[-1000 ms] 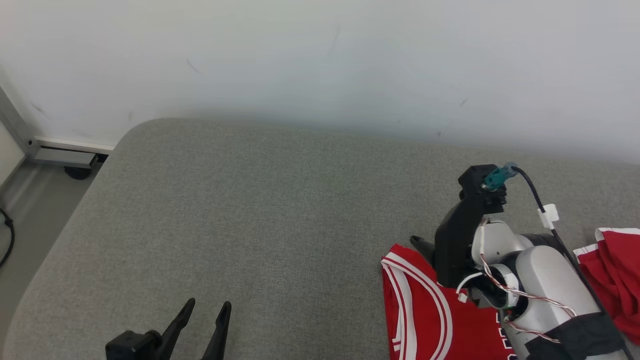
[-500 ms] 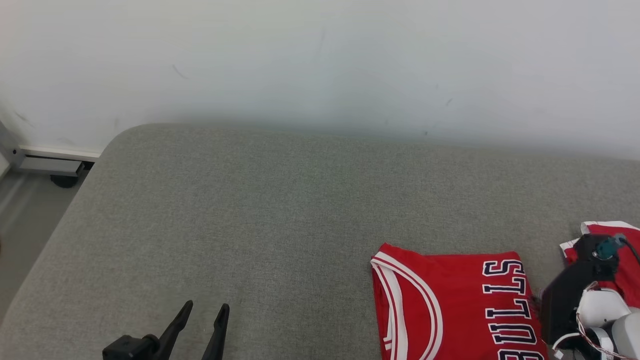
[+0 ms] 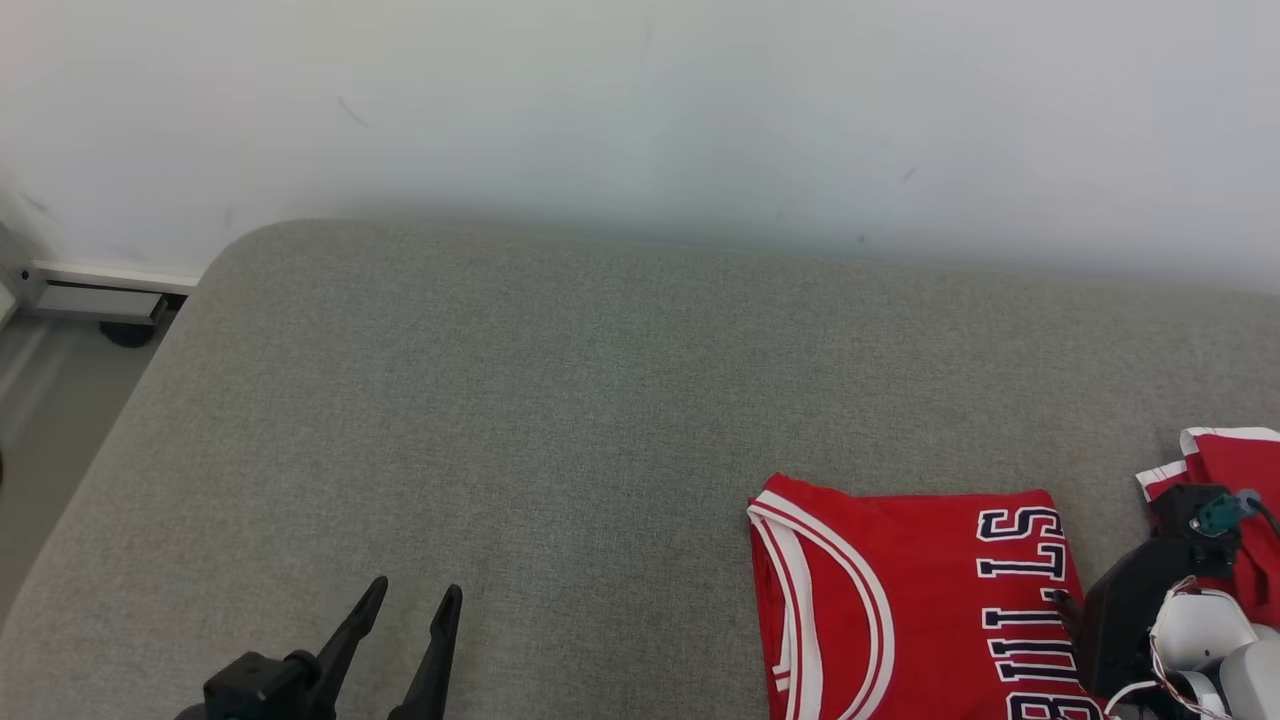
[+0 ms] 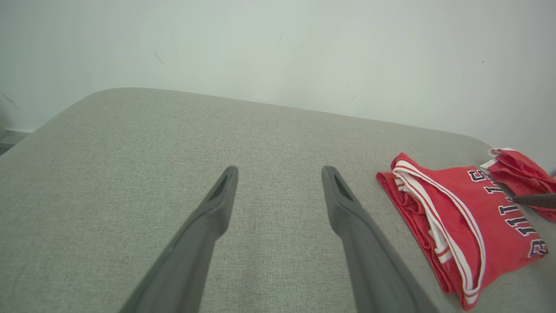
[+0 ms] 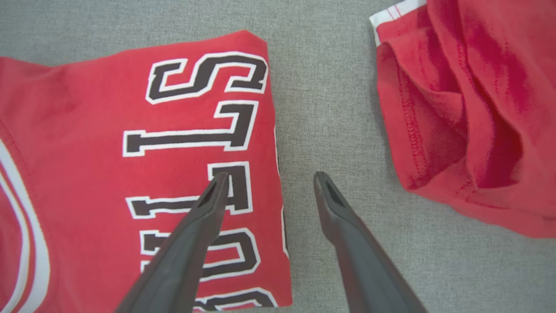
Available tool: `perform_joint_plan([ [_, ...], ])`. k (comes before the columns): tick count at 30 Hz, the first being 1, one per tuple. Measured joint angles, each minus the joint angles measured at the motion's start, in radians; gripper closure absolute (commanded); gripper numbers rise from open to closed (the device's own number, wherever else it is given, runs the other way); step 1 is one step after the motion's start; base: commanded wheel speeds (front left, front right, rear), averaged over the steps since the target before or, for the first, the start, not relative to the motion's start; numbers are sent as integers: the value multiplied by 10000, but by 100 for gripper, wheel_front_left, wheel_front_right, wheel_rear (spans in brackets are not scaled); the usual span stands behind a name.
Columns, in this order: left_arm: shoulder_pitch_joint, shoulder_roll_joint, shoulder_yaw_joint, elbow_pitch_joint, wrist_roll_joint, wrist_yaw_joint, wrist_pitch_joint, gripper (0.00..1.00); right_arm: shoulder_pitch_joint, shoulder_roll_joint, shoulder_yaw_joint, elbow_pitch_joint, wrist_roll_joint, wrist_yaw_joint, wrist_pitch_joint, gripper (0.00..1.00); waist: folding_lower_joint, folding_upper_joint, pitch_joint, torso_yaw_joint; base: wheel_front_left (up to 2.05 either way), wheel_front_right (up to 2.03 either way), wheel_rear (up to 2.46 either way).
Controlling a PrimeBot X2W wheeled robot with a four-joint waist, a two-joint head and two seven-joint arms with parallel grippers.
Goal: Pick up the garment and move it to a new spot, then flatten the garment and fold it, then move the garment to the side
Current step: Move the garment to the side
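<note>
Item: my right gripper [image 5: 269, 176], lowered at the folded jersey's right edge; jaws wide, empty; my left gripper [image 3: 412, 592] likewise.

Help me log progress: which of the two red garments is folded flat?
The jersey with the BULLS lettering: it lies as a flat rectangle, while the plain red garment beside it is bunched and creased.
</note>
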Motion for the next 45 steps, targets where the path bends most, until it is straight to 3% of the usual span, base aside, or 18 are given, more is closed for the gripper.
perform_joint_plan([
  [24,-390,107,-71,-81,136,-17,104,0,-598,251,-763,1937,1057,403,-1200,0,0,-1,604,406,0,0,0],
  [25,-401,113,-79,-79,180,-23,105,0,-654,251,-790,2000,1083,414,-1204,6,0,-1,631,433,0,0,0],
  [27,-412,121,-82,-77,192,-23,105,0,-731,255,-817,2073,1143,416,-1206,51,0,-1,655,460,0,0,0],
  [28,-432,125,-81,-71,192,-25,105,0,-792,255,-832,2151,1181,420,-1214,65,0,0,676,484,0,0,0],
  [29,-451,134,-79,-63,192,-25,105,0,-864,257,-826,2238,1200,474,-1214,91,0,0,691,505,0,0,0],
  [30,-471,138,-79,-54,192,-25,105,0,-927,259,-819,2291,1210,497,-1216,100,0,0,700,520,0,0,0],
  [33,-537,134,-86,-29,192,-25,105,0,-1003,278,-698,2374,1210,640,-1218,100,0,0,696,551,0,0,0],
  [39,-553,88,-102,167,188,-25,107,0,-1222,291,-548,2353,1026,604,-1302,100,0,0,551,571,0,0,0],
  [45,-435,79,-42,238,169,-10,102,0,-1538,199,-387,1135,1007,715,-1335,100,0,0,251,466,0,0,0],
])
